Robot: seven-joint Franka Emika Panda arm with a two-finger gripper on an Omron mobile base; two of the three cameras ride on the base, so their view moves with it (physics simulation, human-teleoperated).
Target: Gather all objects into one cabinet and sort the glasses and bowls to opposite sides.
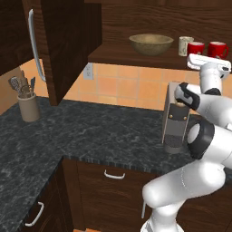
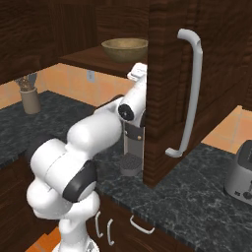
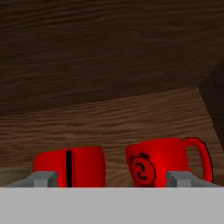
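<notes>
Two red vessels sit side by side just ahead of your gripper (image 3: 112, 178): the small red cup (image 3: 70, 166) at about seven o'clock in the hand view and the red mug (image 3: 168, 161) at about five o'clock, its handle turned toward three o'clock. Your fingertips (image 3: 43, 178) stand wide apart and grip nothing, with the two reds showing between and just beyond them.

From the left base view, you can read the whole shelf of the cabinet (image 1: 136, 55): the wide tan bowl (image 1: 151, 43) sits toward nine o'clock of the group, the white patterned tumbler (image 1: 185, 45) next to it, and the two reds out at three o'clock, beside your hand. The cabinet door (image 2: 170, 93) stands open. You will find a white tumbler among these pieces.

By the look of it, you are at the release end of a placement on the cup side. Your next move calls for a straight pull back toward yourself, keeping the open fingers level so neither red piece is clipped or dragged off the plank edge.
</notes>
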